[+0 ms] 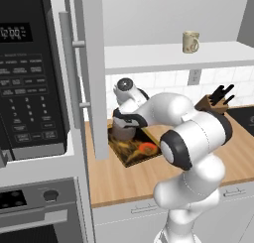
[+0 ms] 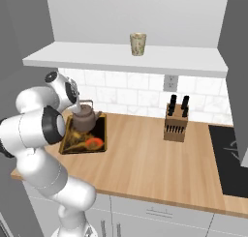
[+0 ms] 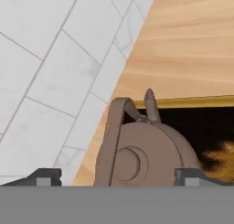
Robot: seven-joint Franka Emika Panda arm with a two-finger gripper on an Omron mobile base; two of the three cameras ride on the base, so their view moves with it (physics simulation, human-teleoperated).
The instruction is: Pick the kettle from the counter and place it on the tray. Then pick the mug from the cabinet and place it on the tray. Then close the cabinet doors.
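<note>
The kettle (image 2: 85, 119) stands upright on the tray (image 2: 99, 133), spout toward the knife block (image 2: 176, 122); fingers (image 3: 44, 177) spread open around it, its base hidden.

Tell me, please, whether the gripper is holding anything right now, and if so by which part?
Nothing is held. The gripper is open, its fingertips standing apart on either side of the kettle's handle. The kettle sits on the tray.

Counter (image 2: 145, 158) — tray (image 2: 99, 132), knife block (image 2: 176, 122); shelf (image 2: 97, 56) — mug (image 2: 138, 44)
</note>
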